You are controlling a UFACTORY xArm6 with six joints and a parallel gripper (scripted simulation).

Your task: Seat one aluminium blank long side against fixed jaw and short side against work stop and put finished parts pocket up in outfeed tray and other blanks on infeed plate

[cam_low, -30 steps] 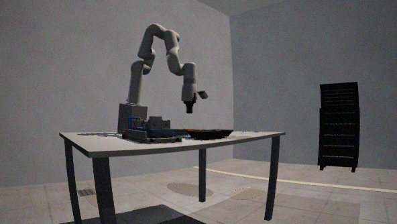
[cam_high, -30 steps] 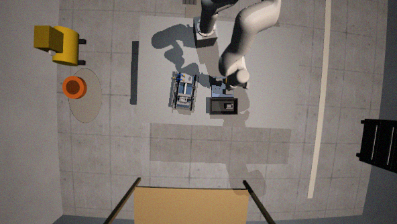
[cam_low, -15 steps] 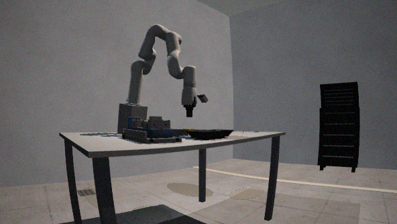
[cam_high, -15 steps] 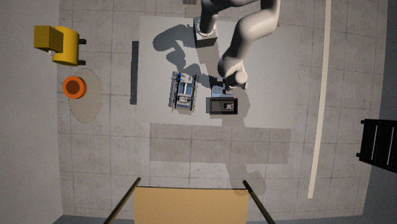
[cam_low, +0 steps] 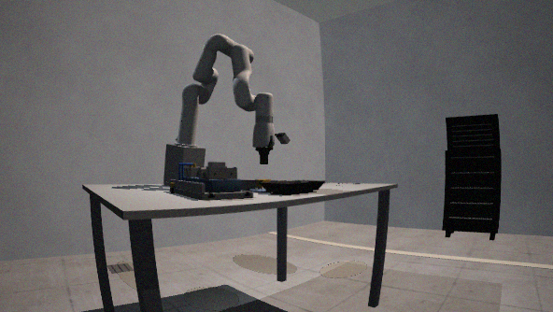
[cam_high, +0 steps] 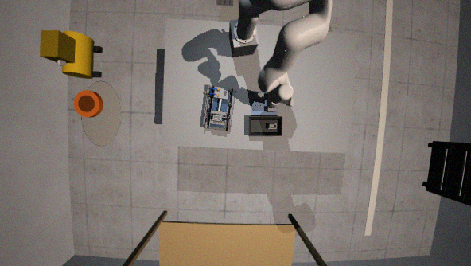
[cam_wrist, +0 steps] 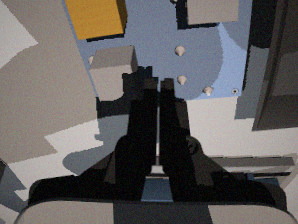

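Black two-finger end effector point(cam_high: 272, 107) point(cam_low: 263, 163) point(cam_wrist: 158, 97) hangs pressed together, empty, above the blue infeed plate point(cam_high: 258, 108) point(cam_wrist: 155, 30), where a grey block-shaped blank point(cam_wrist: 111, 72) sits; likely pre-grasp, so next: spread, align, descend.

Pale table point(cam_high: 318, 119) point(cam_low: 140, 201), apparently 1 dark tray point(cam_high: 265, 134) point(cam_low: 293, 188) point(cam_wrist: 280, 95)

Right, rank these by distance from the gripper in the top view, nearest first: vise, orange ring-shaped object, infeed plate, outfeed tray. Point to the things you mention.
1. Infeed plate point(cam_high: 258, 107) point(cam_wrist: 155, 30), partly under the wrist
2. Outfeed tray point(cam_high: 251, 127) point(cam_low: 291, 188) point(cam_wrist: 280, 85), just below the plate in the picture
3. Vise point(cam_high: 217, 118) point(cam_low: 219, 173) point(cam_wrist: 260, 161), to the left
4. Orange ring-shaped object point(cam_high: 99, 104), far left
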